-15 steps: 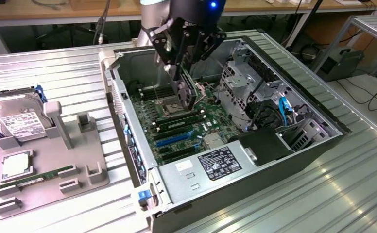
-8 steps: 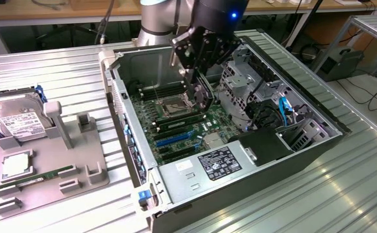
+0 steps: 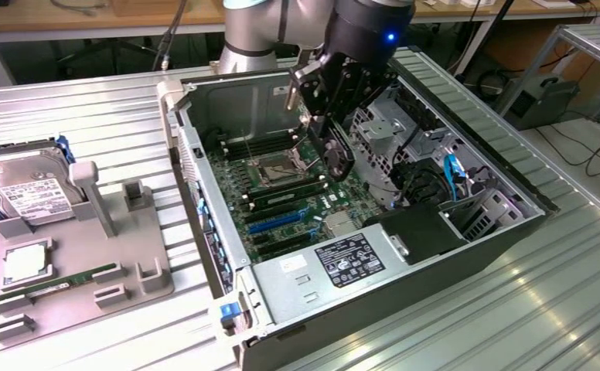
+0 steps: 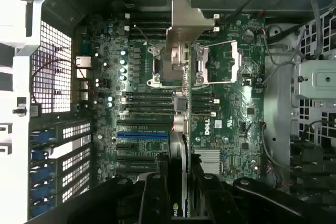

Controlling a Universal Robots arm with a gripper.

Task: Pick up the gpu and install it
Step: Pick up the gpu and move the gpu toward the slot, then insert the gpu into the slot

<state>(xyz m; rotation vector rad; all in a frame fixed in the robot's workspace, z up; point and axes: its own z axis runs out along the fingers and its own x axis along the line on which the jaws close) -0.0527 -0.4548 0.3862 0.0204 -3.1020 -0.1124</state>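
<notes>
Grips the gpu [image 4: 179, 124] in the gripper [image 4: 180, 184], closed down to a narrow gap on the card's two faces. Holds it edge-on above the open case [image 3: 393, 325], over the motherboard [image 3: 279, 197], in line with the CPU socket [image 3: 277, 166] and the RAM slots beside it. Points the silver bracket [image 4: 190, 22] away from the fingers [image 4: 156, 192]. The card's lower edge doesn't touch the board.

In the case, besides the board: a blue slot [image 3: 276, 222] among black ones near the rear wall, a finned heatsink [image 4: 208, 161], a labelled power supply [image 3: 300, 282] at the near end, and a drive cage [image 3: 383, 127] and cables [image 3: 450, 174] along the exterior view's right wall.

On the grey tray [image 3: 83, 309] at the exterior view's left, well apart from the card:
- a hard drive [image 3: 22, 193] propped in its cradle
- a CPU [image 3: 27, 263] in a square pocket
- a RAM stick [image 3: 58, 280] in a long groove

Open room over the slots between card and rear wall. Tighter on the other side, close to cage and cables. Case and tray side by side on a ribbed metal table [image 3: 93, 116], just apart.
</notes>
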